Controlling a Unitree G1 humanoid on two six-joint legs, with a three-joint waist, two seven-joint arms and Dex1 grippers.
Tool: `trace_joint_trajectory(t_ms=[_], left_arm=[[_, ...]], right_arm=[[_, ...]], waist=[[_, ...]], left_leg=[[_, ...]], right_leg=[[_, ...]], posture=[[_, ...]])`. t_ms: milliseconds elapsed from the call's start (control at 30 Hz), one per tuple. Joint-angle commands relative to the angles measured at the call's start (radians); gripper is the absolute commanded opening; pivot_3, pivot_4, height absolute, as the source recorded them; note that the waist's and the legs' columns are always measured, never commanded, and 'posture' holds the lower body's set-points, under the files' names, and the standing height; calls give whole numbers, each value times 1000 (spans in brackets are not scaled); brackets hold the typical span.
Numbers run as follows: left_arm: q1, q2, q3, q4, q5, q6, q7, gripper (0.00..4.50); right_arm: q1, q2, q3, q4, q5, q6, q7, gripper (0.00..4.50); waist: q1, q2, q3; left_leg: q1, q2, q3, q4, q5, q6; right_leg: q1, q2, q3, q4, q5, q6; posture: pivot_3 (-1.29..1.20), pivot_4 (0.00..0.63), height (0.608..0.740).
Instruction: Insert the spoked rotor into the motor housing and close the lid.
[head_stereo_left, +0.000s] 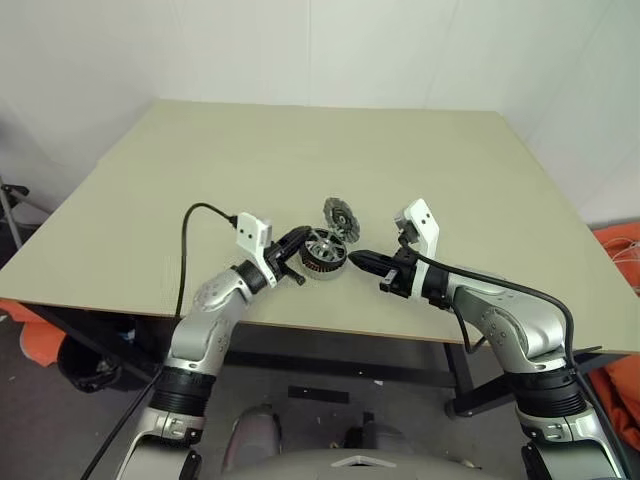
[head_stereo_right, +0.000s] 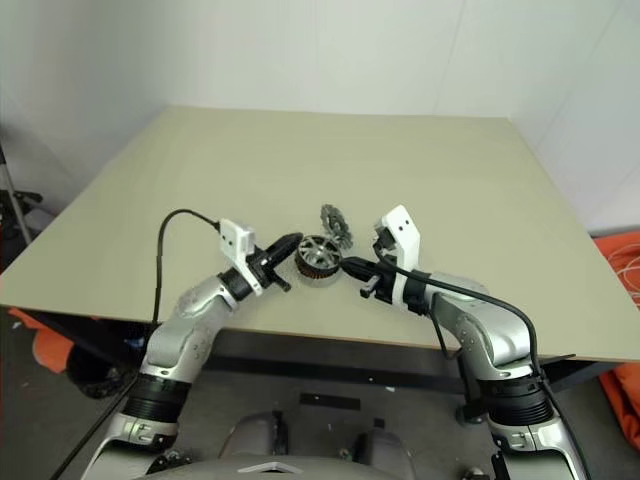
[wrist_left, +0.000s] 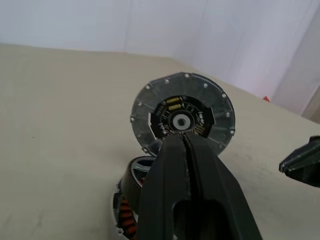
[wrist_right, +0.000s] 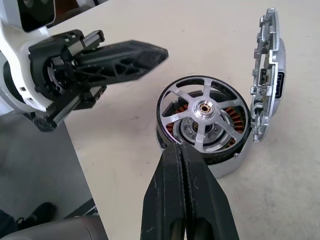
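Note:
The motor housing (wrist_right: 226, 168) sits on the table near its front edge, with copper windings showing inside. The spoked rotor (wrist_right: 204, 107) lies inside it, dark rim standing above the housing's top. The lid (wrist_right: 269, 60) stands on edge at the housing's far side, its inner face turned toward the housing; it also shows as the lid (wrist_left: 182, 117) and as the lid (head_stereo_left: 340, 214). My left gripper (head_stereo_left: 297, 241) is shut and empty, just left of the housing, pointing at it. My right gripper (wrist_right: 178, 145) is shut too, its tips at the housing's near right rim.
The beige table (head_stereo_left: 300, 150) stretches far behind the parts. Its front edge runs just below both grippers. Orange objects lie on the floor at the far left (head_stereo_left: 40, 345) and far right (head_stereo_left: 620, 250).

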Motion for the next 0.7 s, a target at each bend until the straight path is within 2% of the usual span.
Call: trace_joint_trajectory(t_ms=[33,267,700], left_arm=[[-52,5,-10,-2,16,-3,-27,35],[-86,0,-8,14,20,21,-44,35],[-54,21,4,1,39,92,-8,35]], right_arm=[[-8,6,-7,-15,-4,-23,-8,0],[-14,14,-5,-6,-8,-31,-12,0],[-17,13,-8,-1,-9,-39,-10,0]], waist=[[0,0,0],[0,0,0],[0,0,0]], left_leg=[[0,0,0,0,0,0],[0,0,0,0,0,0],[-1,0,0,0,0,0]], right_leg=[[0,0,0,0,0,0],[0,0,0,0,1,-2],[-1,0,0,1,1,-3]], posture=[[0,0,740],[0,0,740],[0,0,740]])
